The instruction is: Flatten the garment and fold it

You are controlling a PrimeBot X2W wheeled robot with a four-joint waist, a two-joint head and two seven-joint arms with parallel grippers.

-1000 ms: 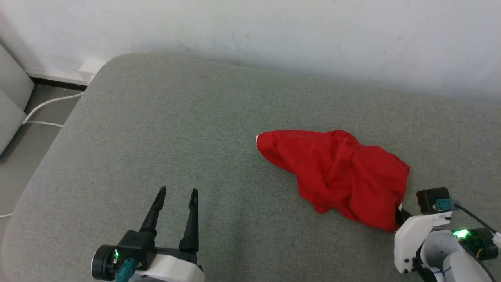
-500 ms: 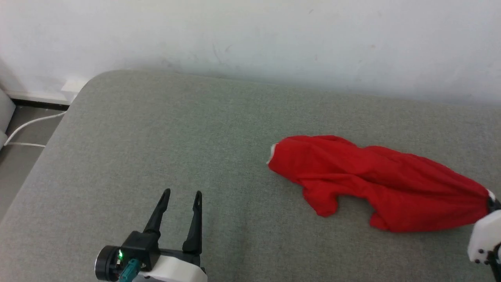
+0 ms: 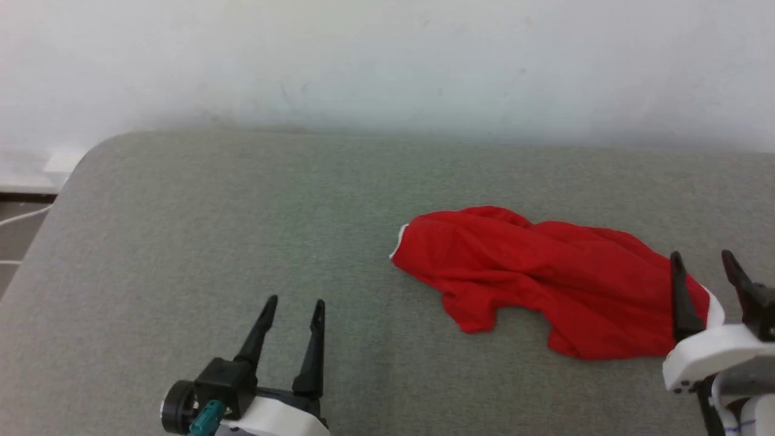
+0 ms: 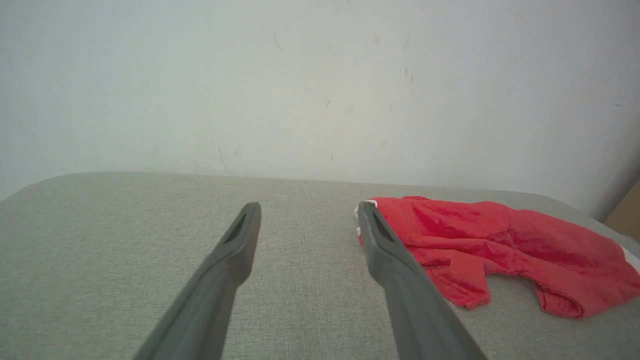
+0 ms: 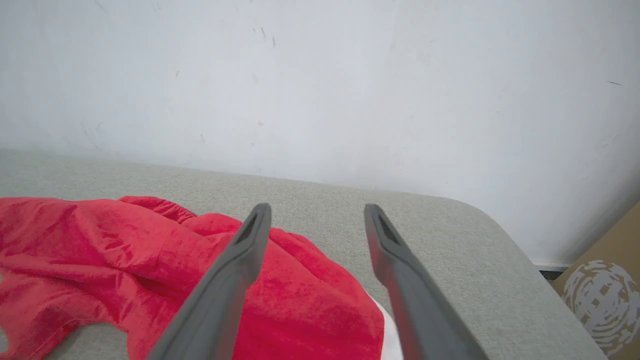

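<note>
The red shorts (image 3: pixel 545 281) lie rumpled and stretched sideways on the grey cushion (image 3: pixel 242 230), a sliver of white trim at each end. No printed number shows. My right gripper (image 3: pixel 702 266) stands open at the shorts' right end with nothing between its fingers; its wrist view shows the red fabric (image 5: pixel 125 260) under and left of the fingers. My left gripper (image 3: pixel 295 309) is open near the front edge, well left of the shorts. In its wrist view the shorts (image 4: pixel 500 250) lie to the right of the gripper (image 4: pixel 307 210).
A white wall (image 3: pixel 387 60) runs behind the cushion. The cushion's rounded left corner (image 3: pixel 91 157) drops to a floor with a white cable (image 3: pixel 18 218). A brown cardboard box (image 5: pixel 605 285) stands beyond the cushion's right edge.
The right gripper pulled the shorts' right end rightward, stretching them out, then let go and now stands open. The camera has tilted up and shifted. The left gripper stayed open.
</note>
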